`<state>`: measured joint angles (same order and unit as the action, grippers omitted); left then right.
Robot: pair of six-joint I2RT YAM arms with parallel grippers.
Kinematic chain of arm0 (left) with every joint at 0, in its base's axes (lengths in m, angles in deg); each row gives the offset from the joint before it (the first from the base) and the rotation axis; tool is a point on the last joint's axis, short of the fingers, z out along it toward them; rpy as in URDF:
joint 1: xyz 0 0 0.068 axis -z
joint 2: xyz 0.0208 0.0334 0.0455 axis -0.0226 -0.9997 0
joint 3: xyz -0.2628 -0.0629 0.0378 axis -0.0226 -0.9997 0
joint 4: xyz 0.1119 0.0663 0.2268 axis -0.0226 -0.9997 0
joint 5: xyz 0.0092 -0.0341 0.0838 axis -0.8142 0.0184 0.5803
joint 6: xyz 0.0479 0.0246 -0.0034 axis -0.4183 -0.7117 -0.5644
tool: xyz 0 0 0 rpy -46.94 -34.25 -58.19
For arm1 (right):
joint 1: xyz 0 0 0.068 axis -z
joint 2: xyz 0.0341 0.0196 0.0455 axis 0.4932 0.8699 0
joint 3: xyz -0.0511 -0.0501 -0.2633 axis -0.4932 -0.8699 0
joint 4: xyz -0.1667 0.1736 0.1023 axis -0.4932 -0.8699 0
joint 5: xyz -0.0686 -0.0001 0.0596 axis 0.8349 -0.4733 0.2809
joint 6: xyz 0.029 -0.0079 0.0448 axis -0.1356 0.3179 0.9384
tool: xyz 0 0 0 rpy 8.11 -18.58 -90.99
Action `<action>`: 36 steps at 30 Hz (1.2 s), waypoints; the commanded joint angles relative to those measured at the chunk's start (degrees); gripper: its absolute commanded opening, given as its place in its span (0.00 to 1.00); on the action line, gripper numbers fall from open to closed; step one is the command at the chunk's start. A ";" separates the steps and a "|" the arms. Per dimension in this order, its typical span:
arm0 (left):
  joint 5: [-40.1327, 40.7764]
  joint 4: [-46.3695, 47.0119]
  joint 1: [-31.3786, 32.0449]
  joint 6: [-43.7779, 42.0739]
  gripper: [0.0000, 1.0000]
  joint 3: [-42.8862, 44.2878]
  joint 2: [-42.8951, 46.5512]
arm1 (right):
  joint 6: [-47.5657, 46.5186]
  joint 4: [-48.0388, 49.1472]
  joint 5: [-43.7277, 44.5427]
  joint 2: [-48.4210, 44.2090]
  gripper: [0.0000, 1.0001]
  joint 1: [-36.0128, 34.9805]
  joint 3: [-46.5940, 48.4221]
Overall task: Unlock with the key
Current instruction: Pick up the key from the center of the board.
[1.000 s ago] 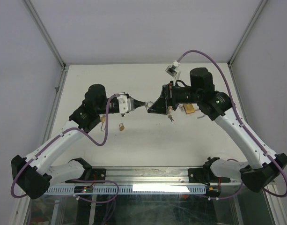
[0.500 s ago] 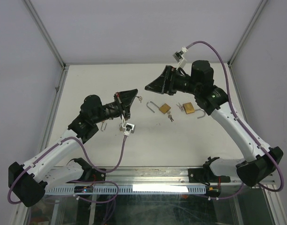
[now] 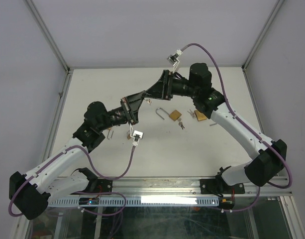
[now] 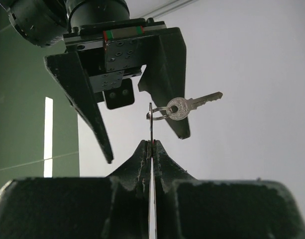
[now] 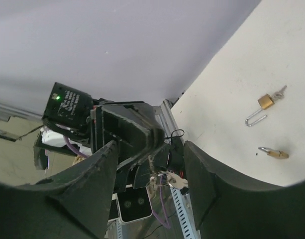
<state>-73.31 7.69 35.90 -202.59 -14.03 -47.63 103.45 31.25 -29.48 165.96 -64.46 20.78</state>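
**Left wrist cam: key is up in the air, no lock engaged yet**

Status: my left end effector is clamped tight on the key ring, well above the counter. The key dangles off the ring, blade out sideways. My right end effector is right at it, jaws apart on either side of the key, not touching it afaict. My guess is a handover/regrip so the key itself gets held.

Done: key is off the counter.
Left: firm grip on the key, carry to a lock, insert, turn, pop the shackle.

Locks: the open padlock lies on the counter, shackle swung out, small key at its base. The second padlock is half under my right arm, so prob the target.

View diffs:
- Left wrist: only view showing the ring pinch and key orientation clearly.
- Right wrist: key is just clutter between my fingers, but both locks show, well apart from the handover. Can't tell if the second is locked.
- Top: shows the layout, arms tip to tip. Key is too small to read.
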 commanded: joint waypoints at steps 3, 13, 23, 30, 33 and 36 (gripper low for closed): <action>-1.70 0.37 0.59 -3.11 0.00 0.88 1.69 | 3.15 15.93 -8.19 -3.69 0.57 0.47 -3.96; -1.65 -1.20 0.57 -2.66 0.00 1.14 1.76 | -2.27 7.56 -9.04 -8.05 0.49 1.05 -5.64; -1.65 -1.90 0.55 -1.87 0.00 1.30 2.13 | -4.87 1.02 -7.64 -8.72 0.44 1.26 -5.34; -1.73 -2.64 0.69 -2.12 0.00 1.43 2.24 | -0.60 5.68 -3.77 -5.55 0.50 1.06 -4.79; -1.50 -2.91 0.67 -2.07 0.00 1.56 2.15 | 0.67 8.17 -5.75 -3.72 0.50 0.21 -4.57; -1.47 -3.15 0.66 -1.86 0.00 1.57 2.23 | 0.16 7.04 -6.01 -2.90 0.50 -0.27 -4.08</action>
<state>-73.64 3.80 36.25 -204.03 -14.01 -46.54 102.27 34.55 -33.81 162.20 -63.81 14.75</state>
